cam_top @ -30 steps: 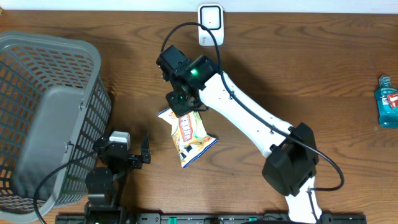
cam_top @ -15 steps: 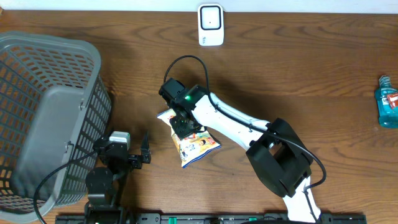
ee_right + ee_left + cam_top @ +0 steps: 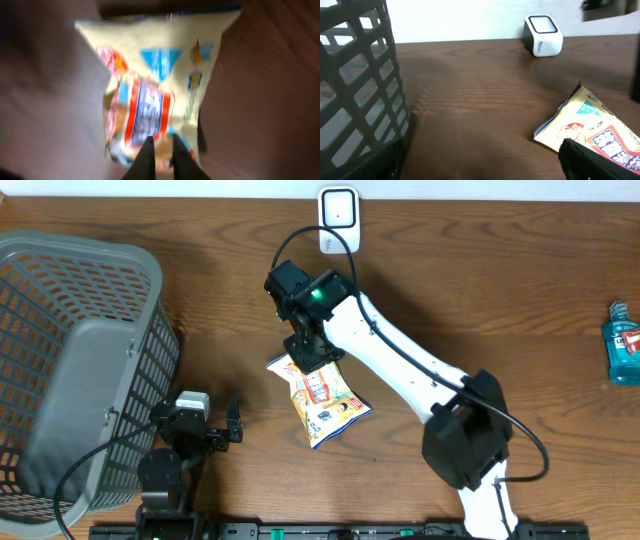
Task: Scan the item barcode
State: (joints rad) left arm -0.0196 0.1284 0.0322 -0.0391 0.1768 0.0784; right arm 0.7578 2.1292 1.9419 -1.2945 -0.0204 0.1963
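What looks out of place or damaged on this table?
The bag is crumpled and sits slanted, and the right claw pinches one end of it. No tear or spill shows.

On the wooden table [image 3: 520,300] are set a basket [image 3: 100,250] at left, a scanner [image 3: 339,220] top centre, a snack bag [image 3: 328,402] mid-frame and a bottle [image 3: 622,343] far right.

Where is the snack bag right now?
Overhead, the snack bag is mid-table, right of the basket and nearer the robot than the scanner. Its upper end is pinched in the right gripper.
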